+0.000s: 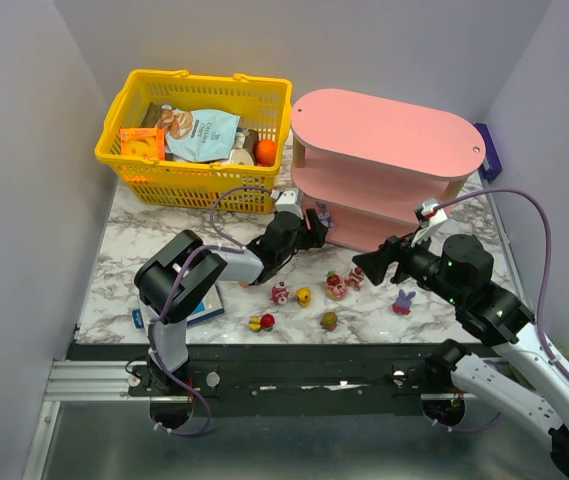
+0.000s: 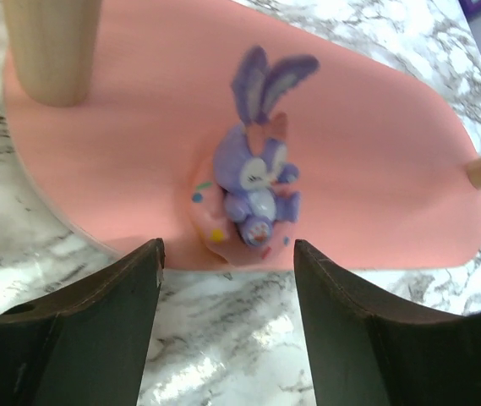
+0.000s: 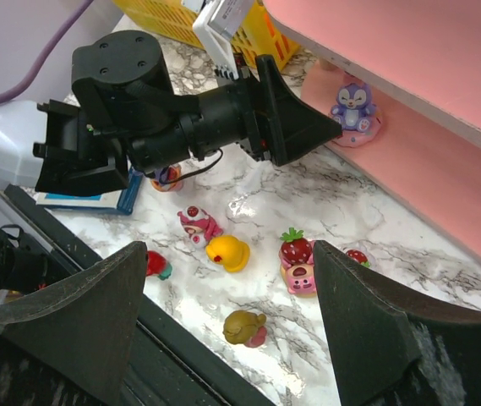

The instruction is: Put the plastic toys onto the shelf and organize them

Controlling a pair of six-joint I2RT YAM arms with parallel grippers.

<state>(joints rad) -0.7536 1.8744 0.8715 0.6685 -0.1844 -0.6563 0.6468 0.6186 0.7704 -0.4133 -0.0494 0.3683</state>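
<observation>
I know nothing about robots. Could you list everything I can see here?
shelf: one, pink with wooden posts, back right of the table
bunny toy: one, purple on a pink base, lowest shelf tier
loose toys: at least seven, red, pink, yellow, purple, on the table before the shelf
basket: one, yellow, back left
snack packets: several, mixed colours, inside the basket
flat box: one, blue, under the left arm
table: one, white marble
left end effector: one, black, open, facing the bunny toy
right end effector: one, black, open, over the loose toys
</observation>
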